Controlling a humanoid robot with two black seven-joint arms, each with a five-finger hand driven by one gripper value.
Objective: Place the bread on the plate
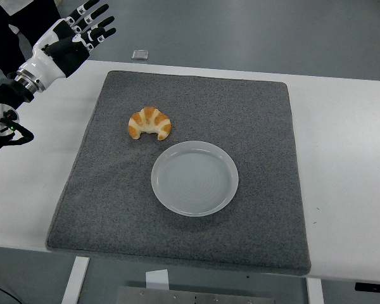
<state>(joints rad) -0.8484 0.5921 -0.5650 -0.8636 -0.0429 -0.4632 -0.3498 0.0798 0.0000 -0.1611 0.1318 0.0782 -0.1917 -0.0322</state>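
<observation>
Your left hand (76, 31) hung over the table's far left corner, fingers spread and holding nothing, well apart from the croissant (149, 123). Right arm never showed in your frame. The croissant lay on the grey mat (253, 126), left of center, curve arching away from you, both tips pointing toward the near edge. The white plate (194, 178) sat empty on the mat, just beside the croissant on its near-right side; they looked apart, not touching. The mat covered most of the white table (342, 158). A small grey object (140, 54), maybe a pad, too small to tell, lay beyond the table's far edge.
</observation>
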